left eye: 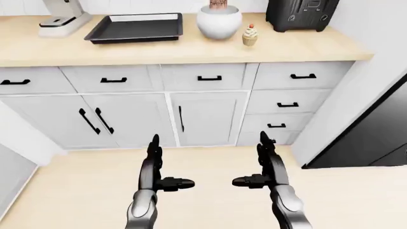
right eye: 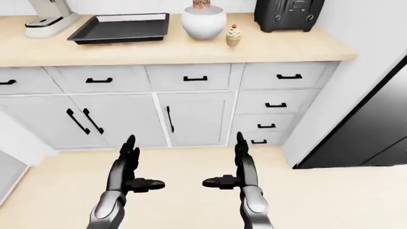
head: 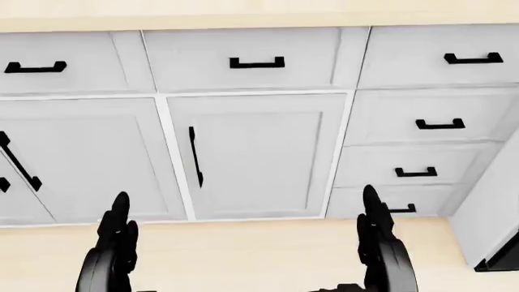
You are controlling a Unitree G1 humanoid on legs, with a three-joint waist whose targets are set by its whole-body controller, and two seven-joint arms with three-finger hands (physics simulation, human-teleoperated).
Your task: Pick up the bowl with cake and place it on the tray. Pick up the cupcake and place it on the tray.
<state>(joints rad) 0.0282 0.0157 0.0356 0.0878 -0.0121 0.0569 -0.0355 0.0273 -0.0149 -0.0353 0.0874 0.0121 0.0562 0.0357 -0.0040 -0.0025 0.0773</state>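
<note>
Both hands hang low over the pale floor (left eye: 210, 200), well short of the cabinets: the left hand (left eye: 156, 167) and the right hand (left eye: 264, 164) each stand with fingers straight up and thumb turned inward, spread open and holding nothing. Up on the counter (left eye: 299, 47), the white bowl (left eye: 219, 21) with a piece of cake (left eye: 218, 4) poking out of it sits just right of the dark tray (left eye: 135, 27), close to its edge, and the small cupcake (left eye: 250, 35) stands just right of the bowl. The bowl looks rigid, smooth and round-bellied, so probably slippery; a grip round its widest part from both sides seems safest, kept level so the cake stays in. The cupcake looks light and top-heavy with soft frosting; its wrapper base is the place to pinch, gently.
</note>
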